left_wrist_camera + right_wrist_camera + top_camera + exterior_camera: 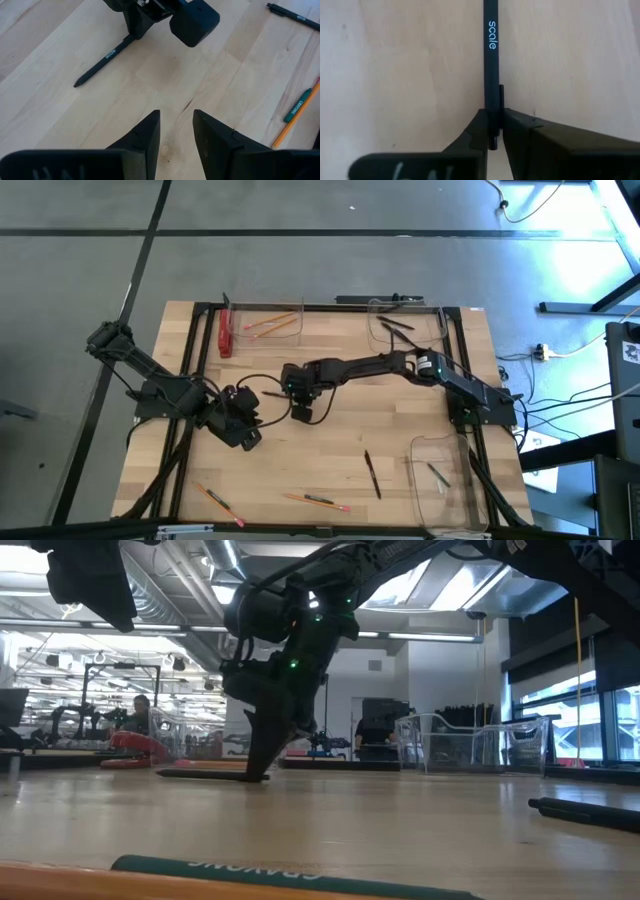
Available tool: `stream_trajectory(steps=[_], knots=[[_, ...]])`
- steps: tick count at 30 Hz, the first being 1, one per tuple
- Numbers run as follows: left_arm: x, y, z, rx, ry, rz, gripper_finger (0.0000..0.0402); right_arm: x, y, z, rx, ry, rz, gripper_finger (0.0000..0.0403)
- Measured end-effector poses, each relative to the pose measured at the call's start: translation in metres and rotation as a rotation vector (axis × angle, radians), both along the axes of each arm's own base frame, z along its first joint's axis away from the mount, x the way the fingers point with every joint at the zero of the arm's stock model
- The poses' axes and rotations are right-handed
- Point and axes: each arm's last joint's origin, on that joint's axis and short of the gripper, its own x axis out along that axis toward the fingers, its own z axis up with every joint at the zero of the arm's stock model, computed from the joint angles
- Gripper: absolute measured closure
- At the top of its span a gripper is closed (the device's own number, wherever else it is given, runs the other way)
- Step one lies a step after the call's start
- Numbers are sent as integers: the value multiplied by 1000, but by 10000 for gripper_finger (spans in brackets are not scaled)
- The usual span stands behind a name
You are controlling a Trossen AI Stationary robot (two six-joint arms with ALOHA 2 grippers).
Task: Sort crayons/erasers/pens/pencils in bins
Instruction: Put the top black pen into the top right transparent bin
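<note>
Downward, right pincer [493,131] around black pen [491,60]

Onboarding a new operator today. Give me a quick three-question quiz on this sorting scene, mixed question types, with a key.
1. True or false: the right gripper has its fingers closed on a black pen lying on the table.
2. Multiple choice: where does the flat red bar lie? A) inside the far-right bin B) on the table beside the far-left bin C) in the left gripper
3. Fill in: the clear bin at the table's near right holds a ____.

Key
1. True.
2. B.
3. Crayon; a dark slim stick, as far as the high view shows.
</note>
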Motion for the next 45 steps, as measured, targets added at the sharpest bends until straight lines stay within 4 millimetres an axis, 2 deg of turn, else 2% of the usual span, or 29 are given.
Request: stream_trajectory(steps=[7, 19, 27, 33, 38, 41, 45], knots=[[0, 0, 0, 0, 0, 0, 292, -1, -1, 4, 29, 18, -16, 363], [0, 0, 0, 1, 0, -1, 292, 5, -8, 35, 21, 38, -27, 373], [0, 0, 0, 0, 0, -1, 292, 3, -14, 40, 2, 64, -31, 399], [0, 0, 0, 0, 0, -1, 292, 4, -14, 40, -3, 58, -20, 387], [0, 0, 0, 0, 0, -1, 292, 4, -16, 40, -12, 55, 1, 399], [0, 0, 0, 0, 0, -1, 292, 3, -21, 41, -11, 52, -8, 389], [0, 0, 0, 0, 0, -1, 292, 3, -30, 42, 37, 46, 15, 357]])
